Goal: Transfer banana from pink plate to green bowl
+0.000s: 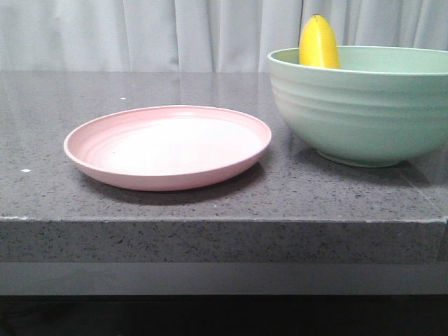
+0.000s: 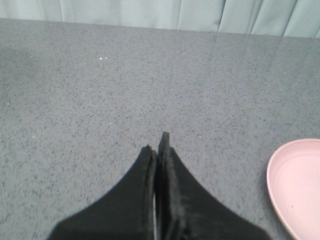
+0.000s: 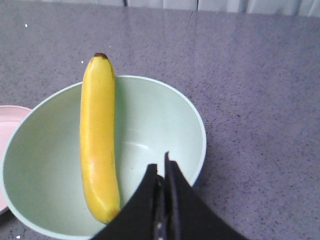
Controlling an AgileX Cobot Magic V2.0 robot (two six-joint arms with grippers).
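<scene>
The yellow banana [image 1: 319, 42] lies in the mint-green bowl [image 1: 364, 105] at the right of the table, one end sticking up over the far rim. In the right wrist view the banana [image 3: 97, 140] leans across the inside of the bowl [image 3: 165, 120], its dark tip past the rim. The pink plate [image 1: 168, 145] sits empty at the table's middle left. Its edge shows in the left wrist view [image 2: 297, 185] and in the right wrist view [image 3: 7, 125]. My right gripper [image 3: 161, 167] is shut and empty above the bowl's near rim. My left gripper [image 2: 156, 145] is shut and empty over bare table beside the plate.
The grey speckled stone table [image 1: 210, 203] has its front edge close to the plate and bowl. A pale curtain [image 1: 140, 31] hangs behind the table. Neither arm shows in the front view.
</scene>
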